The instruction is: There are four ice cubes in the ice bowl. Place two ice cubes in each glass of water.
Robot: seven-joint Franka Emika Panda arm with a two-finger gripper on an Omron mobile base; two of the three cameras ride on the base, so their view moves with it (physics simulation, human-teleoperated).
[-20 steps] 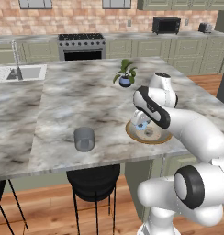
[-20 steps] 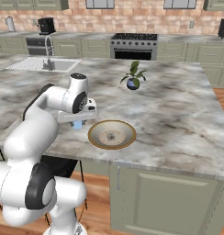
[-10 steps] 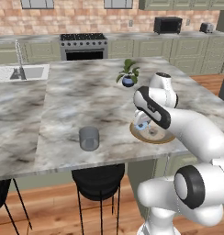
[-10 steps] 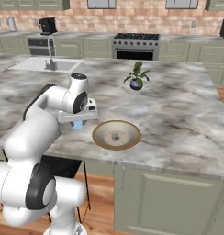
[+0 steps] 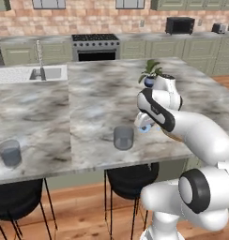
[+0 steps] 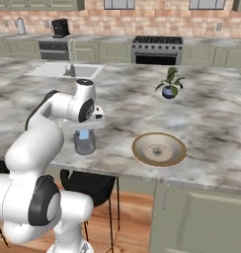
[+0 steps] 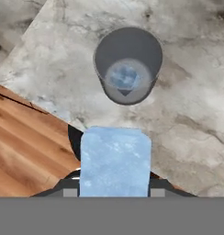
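Since the earlier frames the base has driven left, so the whole scene has slid right in both base views, and the claw (image 6: pixel 84 134) has come away from over the ice bowl (image 6: pixel 158 149) to hang near a glass of water (image 6: pixel 85 142).

The risk now is a miss: in the hand view the glass (image 7: pixel 127 64) lies ahead of the cube, not straight under it, so a release here could drop the cube onto the worktop (image 7: pixel 192 92) beside the rim, where it may bounce or slide toward the near edge and the floor. A low descent could also clip the tumbler and tip it.

The claw is pinching 1 ice cube (image 7: pixel 115 161), its jaws pressed against the cube's 2 sides and barely parted beyond that width. It touches nothing else.

Outward: this glass stands near the worktop's front edge, with the bowl well apart to its right. A second glass (image 5: pixel 10 153) stands far off at the left end. A small potted plant (image 6: pixel 169 85) sits behind the bowl.
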